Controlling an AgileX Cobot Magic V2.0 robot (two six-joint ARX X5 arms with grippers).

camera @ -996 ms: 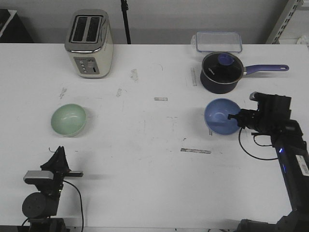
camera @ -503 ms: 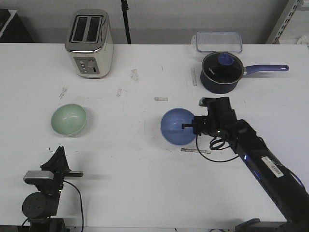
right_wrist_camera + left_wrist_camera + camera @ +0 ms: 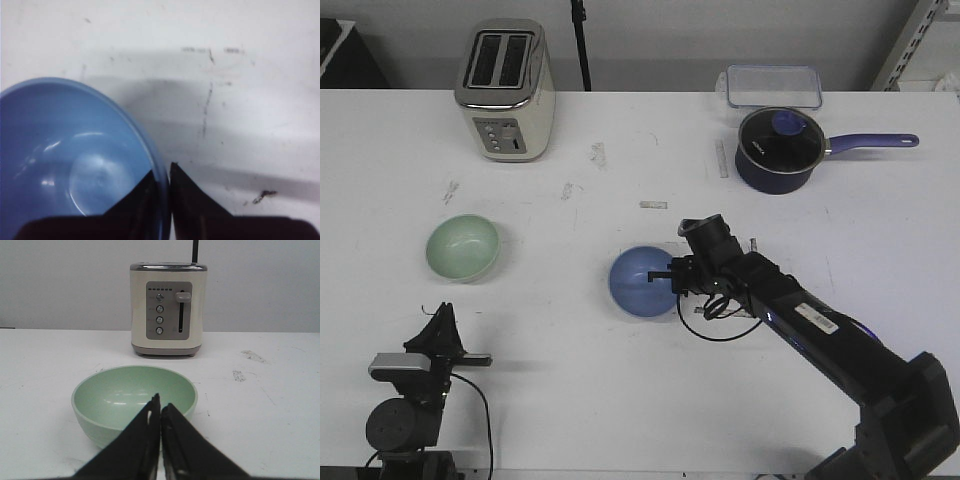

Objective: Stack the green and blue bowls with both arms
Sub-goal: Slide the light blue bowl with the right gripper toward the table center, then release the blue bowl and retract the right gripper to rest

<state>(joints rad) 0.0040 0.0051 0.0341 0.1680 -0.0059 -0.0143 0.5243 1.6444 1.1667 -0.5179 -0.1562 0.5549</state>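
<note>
The right arm's black boxy gripper (image 3: 672, 274) pinches the rim of the glossy periwinkle-blue round bowl (image 3: 642, 282), one finger inside and one outside (clear in the right wrist view (image 3: 162, 187)), near the middle of the scuffed white table (image 3: 620, 380). The pale mint-green glossy bowl (image 3: 464, 247) sits well apart to the left, in front of the cream toaster (image 3: 505, 90). The left arm's gripper (image 3: 160, 415) points at it, fingers pressed together, holding nothing.

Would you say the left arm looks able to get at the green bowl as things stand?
Probably yes: the green bowl sits just ahead of the left tool, whose fingers are closed, with nothing between; the toaster stands well behind.
</note>
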